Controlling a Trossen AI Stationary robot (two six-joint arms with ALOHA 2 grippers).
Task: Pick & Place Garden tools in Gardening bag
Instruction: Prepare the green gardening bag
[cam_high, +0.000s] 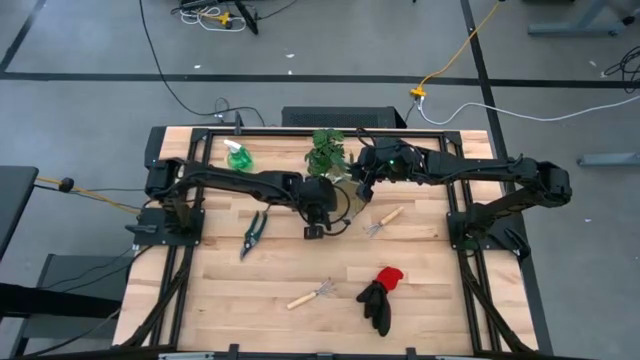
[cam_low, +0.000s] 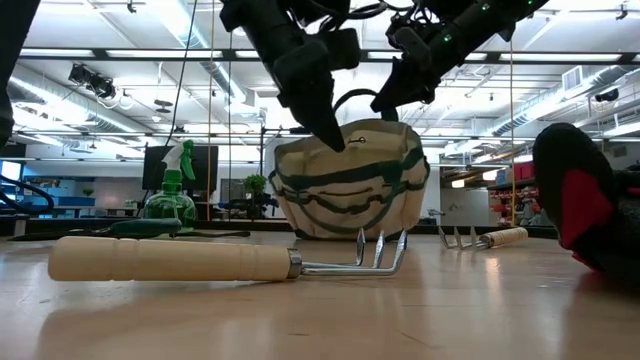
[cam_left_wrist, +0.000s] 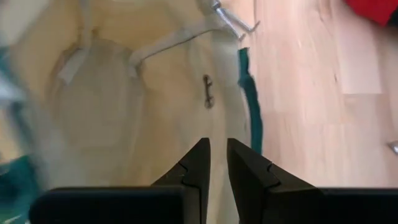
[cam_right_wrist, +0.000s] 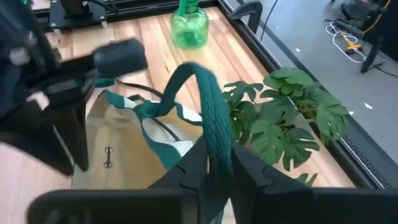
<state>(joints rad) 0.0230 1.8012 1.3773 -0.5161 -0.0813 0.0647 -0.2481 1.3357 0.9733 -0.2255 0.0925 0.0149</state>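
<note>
While the right pincer (cam_right_wrist: 217, 163) clamps the bag's (cam_low: 350, 180) green handle (cam_right_wrist: 208, 93), the left pincer (cam_left_wrist: 217, 163) hangs nearly closed, empty.

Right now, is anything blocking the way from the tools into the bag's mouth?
The left gripper hangs outside the cream canvas bag, near the front rim, jaws nearly shut and empty. The right gripper holds the green bag handle up. Nothing else visibly blocks the mouth.

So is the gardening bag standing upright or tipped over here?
Upright. In the low view the gardening bag sits on its base, mouth upward. The right gripper holds a green handle raised above it.
</note>
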